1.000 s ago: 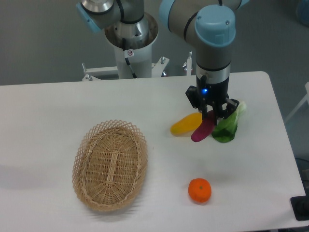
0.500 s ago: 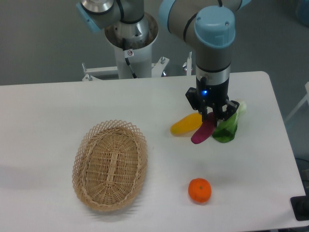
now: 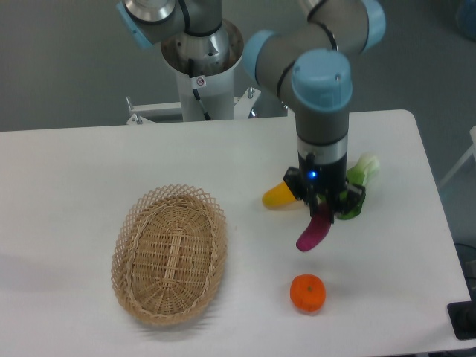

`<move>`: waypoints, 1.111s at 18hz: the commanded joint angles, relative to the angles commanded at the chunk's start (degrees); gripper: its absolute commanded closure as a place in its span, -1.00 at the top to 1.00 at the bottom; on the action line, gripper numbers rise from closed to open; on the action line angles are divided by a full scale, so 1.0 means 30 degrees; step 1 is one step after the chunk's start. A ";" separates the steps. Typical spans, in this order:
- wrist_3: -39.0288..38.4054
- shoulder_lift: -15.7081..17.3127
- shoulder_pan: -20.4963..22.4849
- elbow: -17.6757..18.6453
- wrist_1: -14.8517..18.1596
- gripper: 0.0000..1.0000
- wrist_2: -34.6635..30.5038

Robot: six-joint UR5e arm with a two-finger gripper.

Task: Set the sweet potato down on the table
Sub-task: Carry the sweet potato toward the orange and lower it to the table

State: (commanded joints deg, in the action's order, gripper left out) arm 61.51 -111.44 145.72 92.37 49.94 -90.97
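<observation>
Toward the right edge of the table (image 3: 89,163), the gripper (image 3: 324,213) clenched the sweet potato's (image 3: 314,232) upper end, its tip hanging above bare tabletop beyond the orange fruit (image 3: 307,292), so a gentle descent before release seemed best.

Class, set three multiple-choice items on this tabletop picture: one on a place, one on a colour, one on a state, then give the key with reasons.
1. Where is the basket?
A. left of the orange
B. behind the arm
C. right of the orange

2. What colour is the sweet potato?
A. green
B. magenta-purple
C. white

3. What is the tool doing?
A. hanging open
B. gripping the sweet potato
C. gripping the orange

Key: 1 A, the basket sits on the table left of the orange. 2 B, it shows magenta-purple below the tool. 3 B, the fingers close on its upper end.
</observation>
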 joint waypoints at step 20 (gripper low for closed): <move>0.1527 -0.2170 -0.1143 0.2843 -0.1938 -0.48 -0.0527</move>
State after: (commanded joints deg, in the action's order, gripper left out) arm 66.09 -117.95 142.29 100.90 44.12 -92.55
